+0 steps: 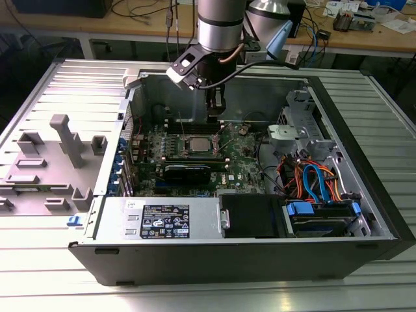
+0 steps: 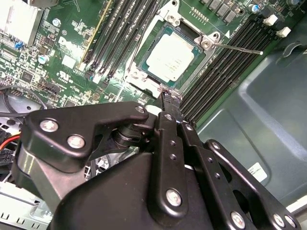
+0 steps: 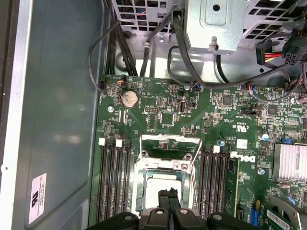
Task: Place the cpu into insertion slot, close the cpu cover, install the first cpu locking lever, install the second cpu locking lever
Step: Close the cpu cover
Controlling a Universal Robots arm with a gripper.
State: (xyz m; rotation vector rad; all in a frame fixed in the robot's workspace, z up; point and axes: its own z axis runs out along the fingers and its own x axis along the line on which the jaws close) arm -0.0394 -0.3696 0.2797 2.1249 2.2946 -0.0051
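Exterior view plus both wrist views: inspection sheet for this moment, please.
Surface: slatted metal table with the open computer case lying on it.
Job's things: cpu seated in the insertion slot; cpu cover looks raised at the slot's edge, not flat over the chip.
Clutter: grey plastic fixtures on the table at the exterior view's left.
Grippers: tool shut, empty, poised just above the cpu.
Cables: orange and blue cables inside the case; black cables beside the motherboard.
Surroundings: wooden benches behind.
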